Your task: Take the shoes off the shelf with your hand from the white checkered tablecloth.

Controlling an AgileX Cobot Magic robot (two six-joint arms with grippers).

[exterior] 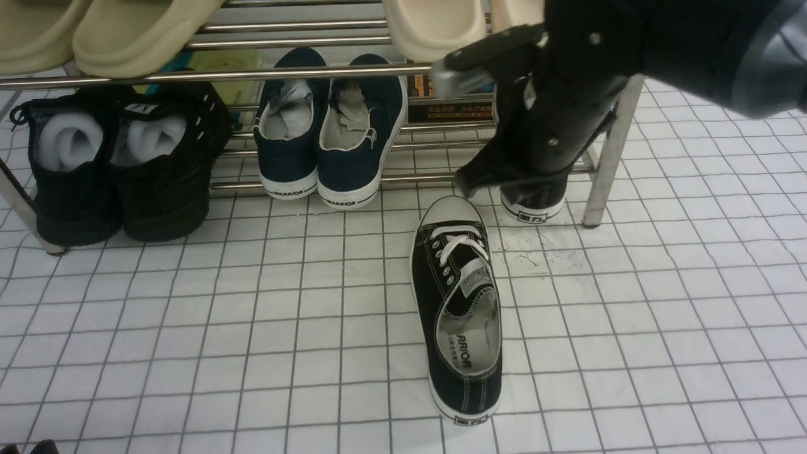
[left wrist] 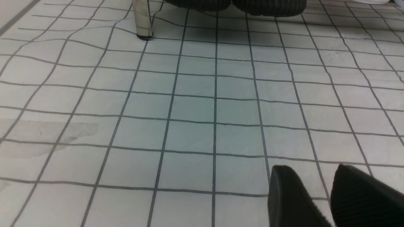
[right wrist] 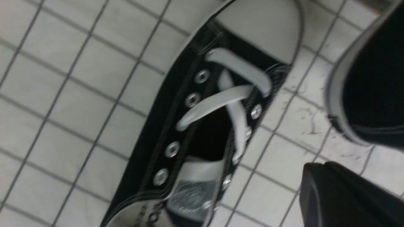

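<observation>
Nearest us, our left fingers (left wrist: 314, 170) stand slightly apart over the checkered tablecloth (exterior: 284, 328). Ahead, one black canvas sneaker (exterior: 435, 296) lies on the cloth, toe towards the rack (exterior: 606, 170), with open cloth to either side. Our right fingers (right wrist: 319, 165) are clenched on nothing; their arm (exterior: 687, 53) partly covers the second sneaker (exterior: 547, 194), at the rack's right end beside a post. Leftward on the lower tier we count two navy slip-ons (exterior: 345, 164), then two black knit shoes (exterior: 165, 195). Above sit two beige clogs (exterior: 142, 38) and two paler ones (exterior: 435, 28), crowding the space overhead.
</observation>
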